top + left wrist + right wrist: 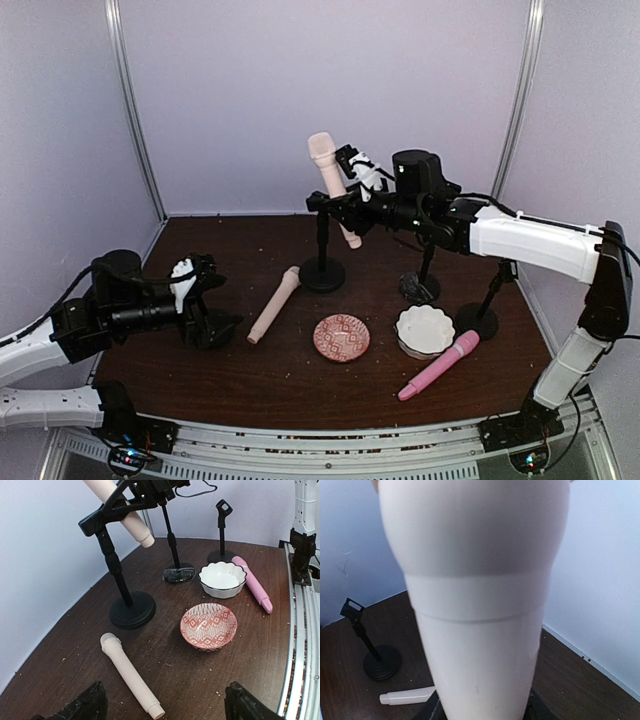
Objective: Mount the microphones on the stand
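Note:
One peach-cream microphone [325, 160] stands tilted in the clip of the left stand [322, 272], head up. My right gripper [352, 192] is shut on its body just by the clip; it fills the right wrist view [480, 605]. A second peach-cream microphone [274, 305] lies on the table left of that stand, and in the left wrist view [129, 672] it lies between my spread fingers. The pink microphone [440, 365] lies at the front right. My left gripper [212, 298] is open and empty, low over the table, apart from the lying microphone.
Two more black stands with empty clips stand at the right, one in the middle [420, 288] and one further right [478, 320]. A red patterned dish [341, 337] and a white scalloped dish [424, 330] sit between the microphones. White walls close in the back and sides.

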